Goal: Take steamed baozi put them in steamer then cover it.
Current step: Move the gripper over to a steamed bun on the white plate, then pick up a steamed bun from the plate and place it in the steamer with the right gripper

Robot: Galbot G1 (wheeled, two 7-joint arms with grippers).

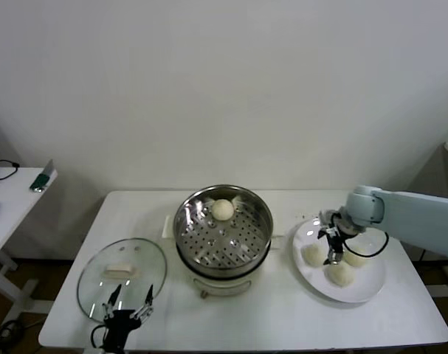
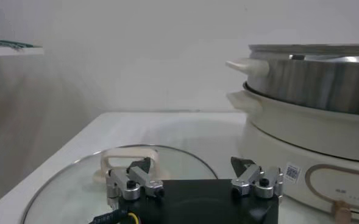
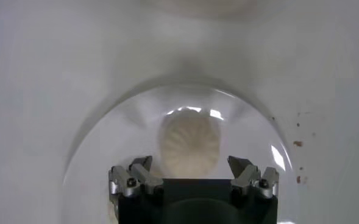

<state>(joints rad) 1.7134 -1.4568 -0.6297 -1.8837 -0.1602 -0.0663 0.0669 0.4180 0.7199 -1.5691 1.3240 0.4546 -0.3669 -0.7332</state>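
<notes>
1. One steamed baozi (image 1: 222,209) already sits in the steamer (image 1: 262,234), at about 12 o'clock on its perforated floor; we count that as the only bun delivered.

2. Three more buns wait on the white plate (image 1: 369,289) at the steamer's 3 o'clock: one at the plate's 9 o'clock (image 1: 311,255), one at 6 o'clock (image 1: 339,274) and one near 3 o'clock (image 1: 356,258).

3. We see the right gripper (image 1: 331,247) poised over that plate among the buns, its jaws spread wide. The right wrist view shows a pleated bun (image 3: 189,144) between the parted fingers, not yet gripped.

4. The left gripper (image 1: 127,299) waits at the table's near left edge, fingers apart and empty, at 6 o'clock of the cover (image 1: 122,278).

5. The cover lies flat on the table at the steamer's 8 o'clock, handle up, untouched.

6. By our reckoning the job is roughly a quarter done: three buns remain to move, then the lid must go on.
</notes>
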